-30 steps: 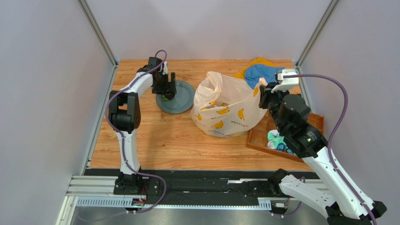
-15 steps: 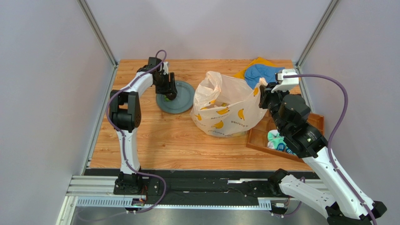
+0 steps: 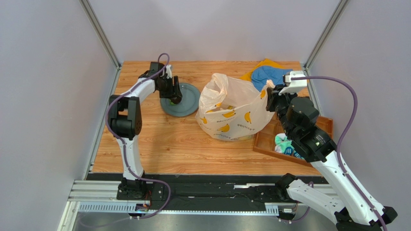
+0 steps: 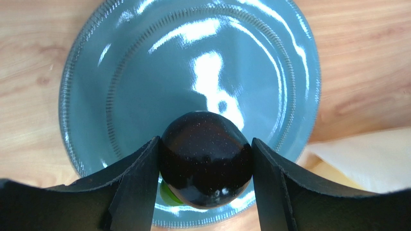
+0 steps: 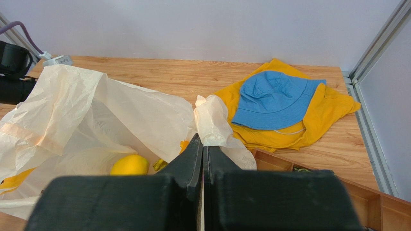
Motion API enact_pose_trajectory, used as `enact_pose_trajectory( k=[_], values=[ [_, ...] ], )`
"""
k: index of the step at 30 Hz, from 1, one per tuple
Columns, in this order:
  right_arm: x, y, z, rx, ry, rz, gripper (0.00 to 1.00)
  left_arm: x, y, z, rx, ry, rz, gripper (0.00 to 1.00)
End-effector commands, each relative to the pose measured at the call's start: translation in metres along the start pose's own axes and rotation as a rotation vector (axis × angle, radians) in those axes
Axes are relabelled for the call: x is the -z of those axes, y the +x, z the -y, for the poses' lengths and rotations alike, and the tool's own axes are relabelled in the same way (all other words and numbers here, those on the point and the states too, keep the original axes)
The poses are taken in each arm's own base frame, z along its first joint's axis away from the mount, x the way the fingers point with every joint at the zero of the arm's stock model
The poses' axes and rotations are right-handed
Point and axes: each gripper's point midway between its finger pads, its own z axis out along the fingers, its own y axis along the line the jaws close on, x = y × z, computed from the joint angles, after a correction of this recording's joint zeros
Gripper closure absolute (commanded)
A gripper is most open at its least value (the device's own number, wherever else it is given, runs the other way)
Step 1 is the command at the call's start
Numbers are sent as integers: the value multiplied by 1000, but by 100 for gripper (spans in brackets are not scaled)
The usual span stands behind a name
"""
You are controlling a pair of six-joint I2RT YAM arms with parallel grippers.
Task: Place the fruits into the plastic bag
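The left arm stretches far out over the table, bent high at the elbow, and its wrist points down. The left gripper [image 3: 172, 97] has its two fingers part way open with the dark round fruit [image 4: 206, 159] squeezed between them. Both fingers touch the fruit's sides. The grey-blue plate [image 4: 120, 72] lies right under the gripper. I cannot tell if the fruit rests on the plate or hangs just above it. A little green bit [image 4: 166, 193] peeks out below the fruit.

The right arm comes up from the near right corner, bends, and leans toward the middle. The right gripper [image 5: 202, 144] is pinched almost flat on a fold of the plastic bag [image 3: 231, 108] at the bag's right edge, holding its mouth up. Inside the bag, just ahead of this gripper and to its left, sits a yellow fruit [image 5: 129, 165].

The bag has banana pictures [image 3: 247, 117] printed on it. There is small print near them, too tiny to read.

The bag stands between the two grippers, just to the right of the left one. Ahead of the right gripper and to its right, a blue hat [image 5: 277, 98] lies on an orange cloth [image 5: 328, 108]. A wooden tray [image 3: 270, 139] sits under the right arm, touching the bag.
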Motion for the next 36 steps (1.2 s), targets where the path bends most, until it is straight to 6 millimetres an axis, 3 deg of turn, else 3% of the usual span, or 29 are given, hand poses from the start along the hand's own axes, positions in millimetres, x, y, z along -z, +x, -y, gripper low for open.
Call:
enact_pose_trajectory(
  k=[1,2,7,10,12,13,16,20,22,23,27,28,29,31,32,33,36],
  values=[
    [3,-17,5,-14,18,53,100,67,-55,35,-60,77,294,61],
    [4,-17,6,-13,18,55,100,92,-65,48,-63,102,369,61],
    [3,-16,5,-13,19,51,100,143,-75,91,-144,153,530,61],
    [2,-16,4,-15,14,49,100,191,-81,131,-234,181,643,61],
    [2,-16,4,-17,12,47,100,210,-79,156,-274,207,701,61],
    [3,-16,4,-18,12,49,100,231,-80,169,-295,228,751,61],
    [2,-16,3,-20,10,49,100,271,-73,214,-379,307,848,62],
    [3,-15,2,-23,3,47,100,308,-55,279,-493,422,896,62],
    [3,-15,2,-23,3,47,100,313,-49,297,-535,447,896,62],
    [4,-15,2,-24,0,45,100,321,-41,316,-559,487,898,62],
    [5,-15,2,-29,-4,46,100,322,-21,361,-646,571,863,61],
    [5,-15,2,-31,-5,46,100,309,-17,370,-658,579,830,61],
    [6,-16,1,-34,-9,49,100,312,-12,383,-674,615,819,61],
    [6,-15,2,-35,-7,48,100,294,-4,397,-693,638,774,61],
    [7,-16,2,-37,-7,50,100,295,0,407,-706,666,764,61],
    [8,-15,2,-37,-9,48,100,291,1,410,-709,671,751,61],
    [9,-16,3,-38,-7,51,100,253,7,413,-702,645,653,61]
  ],
)
